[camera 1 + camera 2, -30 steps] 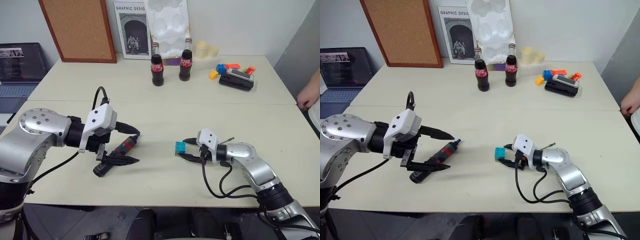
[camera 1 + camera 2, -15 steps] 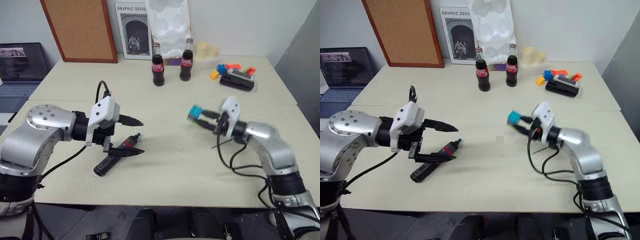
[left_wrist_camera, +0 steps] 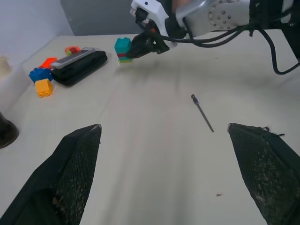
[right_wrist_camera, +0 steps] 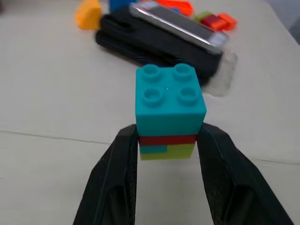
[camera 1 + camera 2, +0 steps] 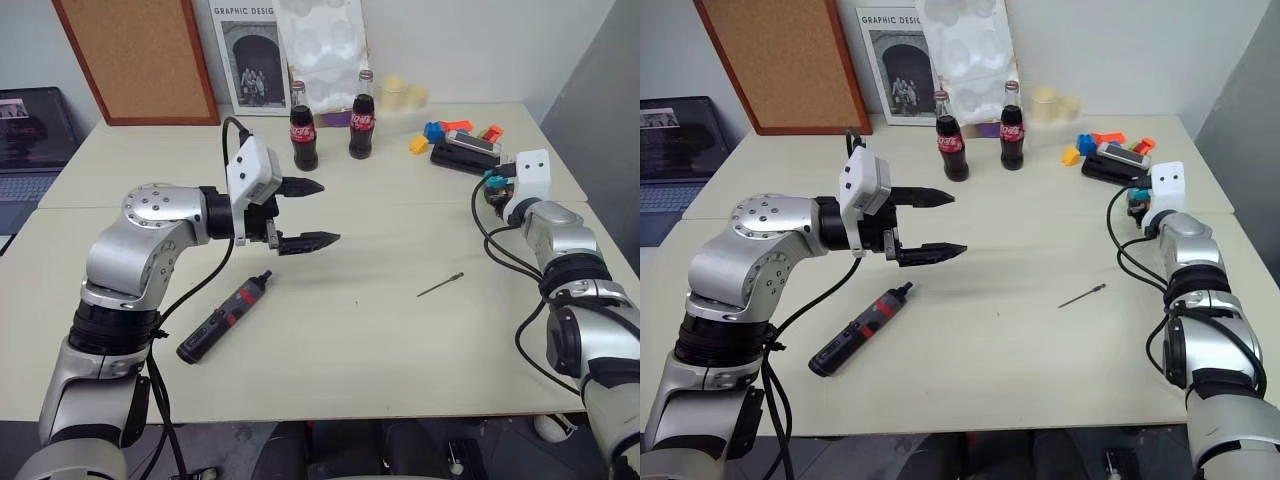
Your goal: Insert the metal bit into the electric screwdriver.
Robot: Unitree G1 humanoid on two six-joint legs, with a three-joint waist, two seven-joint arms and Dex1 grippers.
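Bit: metal bit (image 5: 441, 285) lay bare on the counter (image 5: 380, 340), well apart from both claws; thin, stiff, probably light and slippery, best pinched mid-shaft.
Screwdriver: electric screwdriver (image 5: 224, 317) lay flat nearer the left arm, a black pen shape with red accents; likely rigid, best gripped around the barrel.
Left claw: left claw (image 5: 312, 212) hung wide open, empty.
Right claw: right claw (image 4: 168, 140) clamped a stack of plastic blocks (image 4: 169, 110), teal on top.

electric screwdriver (image 5: 223, 321): black, red band near tip | metal bit (image 5: 440, 285): dark grey | block stack (image 4: 169, 111): teal over red, lime green | pincer fingers (image 4: 114, 180): black | desk (image 5: 360, 340): cream | cola bottles (image 5: 303, 136): dark, red labels
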